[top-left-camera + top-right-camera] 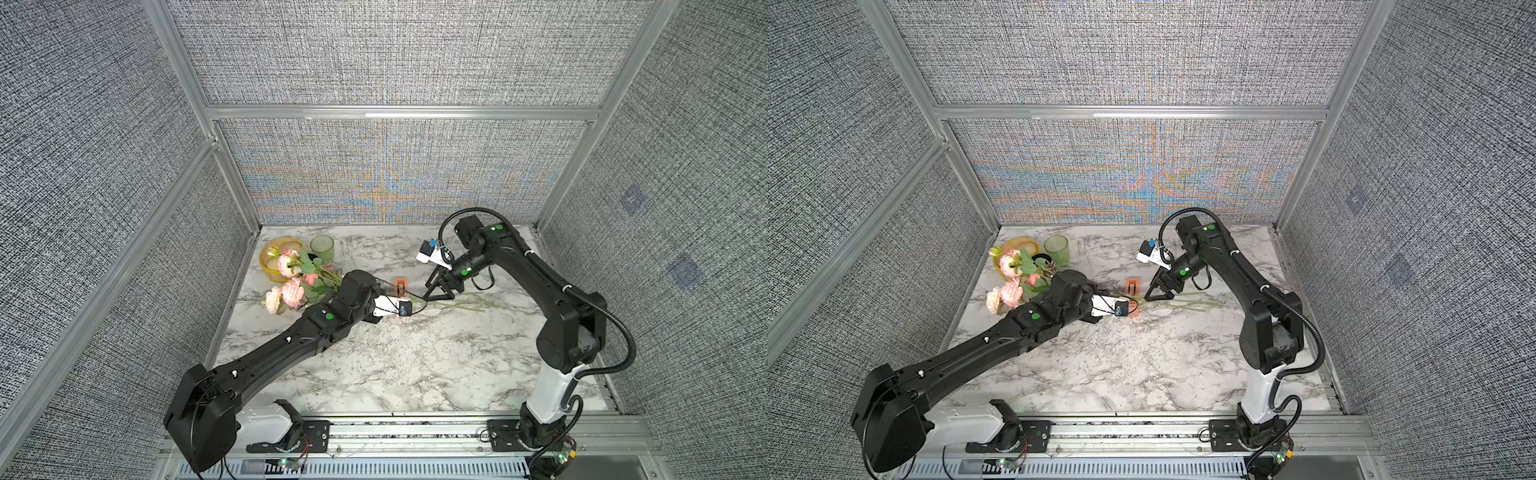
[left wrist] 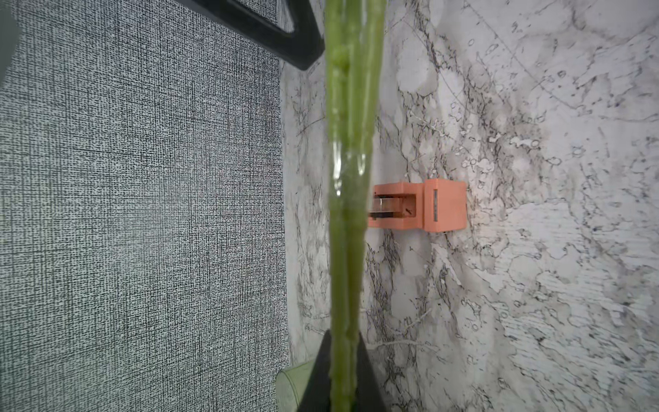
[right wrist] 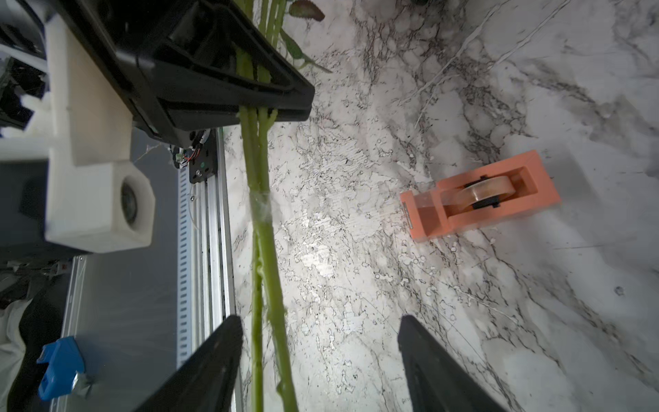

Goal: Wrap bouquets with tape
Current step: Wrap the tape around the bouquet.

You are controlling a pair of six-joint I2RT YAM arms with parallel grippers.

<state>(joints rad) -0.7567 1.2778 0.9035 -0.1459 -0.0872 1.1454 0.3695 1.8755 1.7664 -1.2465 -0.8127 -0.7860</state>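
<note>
Your left gripper (image 3: 257, 111) pinches the light, bendy bouquet stems (image 3: 265, 249); grip them gently between the spread right gripper (image 3: 320, 330) jaws, short of the tape band (image 3: 260, 207).

The left arm (image 1: 270, 357) stretches from the lower left of a top view toward centre frame, its wrist rolled over and the left gripper (image 3: 256, 110) pinched tight. The right arm (image 1: 552, 286) rises at lower right, folds at the elbow and reaches left, the right gripper (image 3: 319, 323) angled down, jaws spread wide.
</note>
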